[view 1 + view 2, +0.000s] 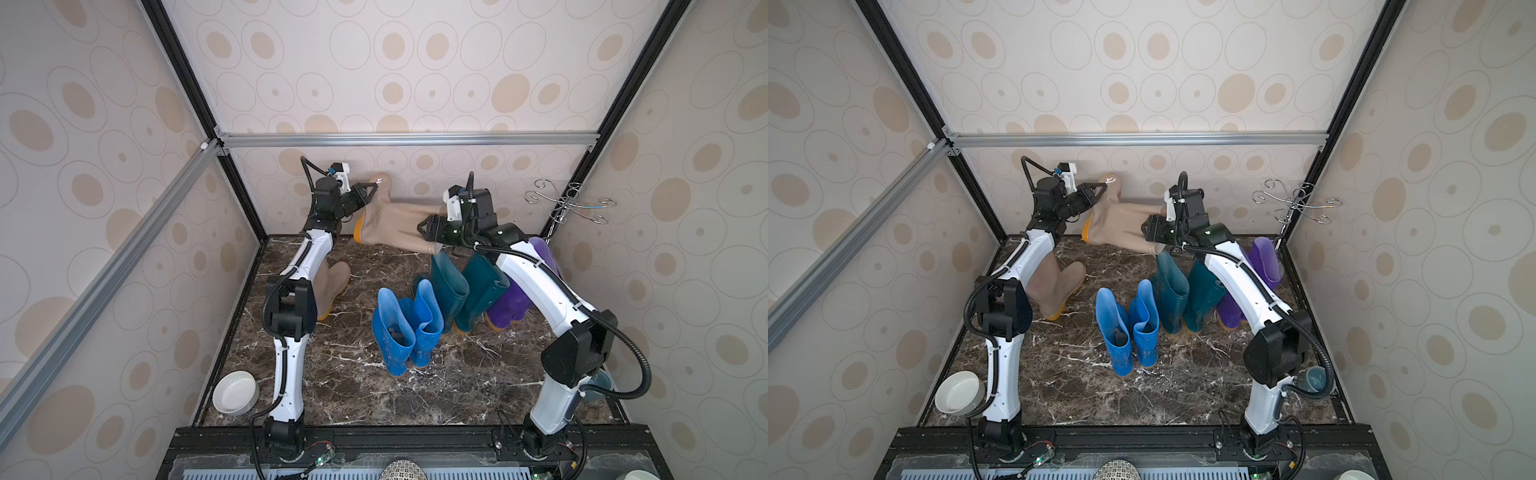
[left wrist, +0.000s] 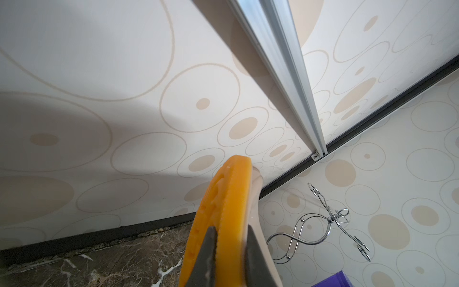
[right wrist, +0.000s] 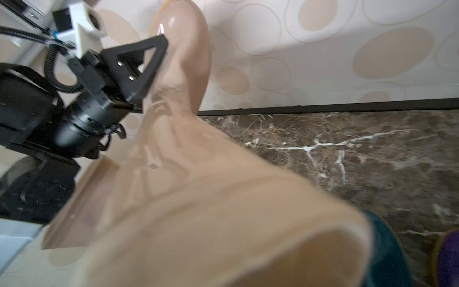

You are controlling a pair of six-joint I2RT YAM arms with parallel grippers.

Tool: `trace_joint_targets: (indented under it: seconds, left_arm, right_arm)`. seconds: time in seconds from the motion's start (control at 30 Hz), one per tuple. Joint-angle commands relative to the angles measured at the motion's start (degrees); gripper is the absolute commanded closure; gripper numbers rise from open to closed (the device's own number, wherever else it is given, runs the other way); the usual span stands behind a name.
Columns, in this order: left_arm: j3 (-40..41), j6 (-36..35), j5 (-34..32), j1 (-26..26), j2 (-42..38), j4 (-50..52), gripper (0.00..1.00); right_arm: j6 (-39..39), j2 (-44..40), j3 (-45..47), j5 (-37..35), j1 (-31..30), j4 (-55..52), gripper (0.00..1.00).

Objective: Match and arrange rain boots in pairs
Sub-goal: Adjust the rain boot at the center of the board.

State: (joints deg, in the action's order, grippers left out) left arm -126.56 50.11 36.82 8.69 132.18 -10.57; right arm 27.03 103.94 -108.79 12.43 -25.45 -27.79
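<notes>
**Handling of the unpaired boot.** The left end effector (image 1: 371, 192) is clamped across the orange sole and toe of the held beige boot (image 1: 395, 224). This boot lies sideways by the back wall, its shaft pointing toward the right end effector (image 1: 424, 230). Whether that one grips the shaft cannot be told. Support at both ends would probably stop the soft shaft sagging. The second beige boot (image 1: 334, 284) stands under the left arm. The blue pair (image 1: 405, 328), teal pair (image 1: 461, 291) and purple pair (image 1: 513, 299) stand matched on the counter (image 1: 457, 386).

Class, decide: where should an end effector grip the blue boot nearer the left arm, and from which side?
Pinch the shaft's top rim from above: the blue boot stands upright, mouth open upward, its twin close beside it.
</notes>
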Motion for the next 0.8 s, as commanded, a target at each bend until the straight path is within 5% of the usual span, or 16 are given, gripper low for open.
trace_joint_targets:
  seconds: [0.0, 0.1, 0.23, 0.3, 0.57, 0.6, 0.77]
  left_arm:
    - [-3.7, -3.82, -0.15, -0.1, -4.19, 5.37, 1.0]
    - [-4.49, -9.68, -1.82, -0.12, -3.86, 13.34, 0.96]
    - [-5.39, -16.44, -7.19, 0.01, -4.3, 21.49, 0.69]
    - [-7.15, -19.01, -9.44, 0.02, -3.83, 24.74, 0.41]
    - [-21.94, -30.55, -20.94, 0.51, -1.39, 39.66, 0.12]
    - [-22.17, -32.01, -22.7, 0.54, -1.89, 40.9, 0.01]
    - [-20.08, -41.29, -33.42, 0.52, -5.68, 48.74, 0.0]
  right_arm:
    - [0.26, 1.23, -4.23, 4.45, -0.88, 3.8, 1.0]
    - [-0.12, 4.46, -9.6, 7.36, -1.14, 0.77, 1.0]
    - [-0.71, 8.69, -16.81, 9.02, -1.53, -1.92, 1.0]
    - [-1.39, 10.95, -20.42, 9.56, -1.6, -3.36, 1.0]
    - [-0.12, 20.93, -28.08, 12.5, -1.43, -3.6, 1.0]
    - [0.34, 23.22, -30.34, 13.35, -1.37, -3.71, 1.0]
    - [1.84, 33.01, -41.35, 14.3, -1.73, -7.77, 1.0]
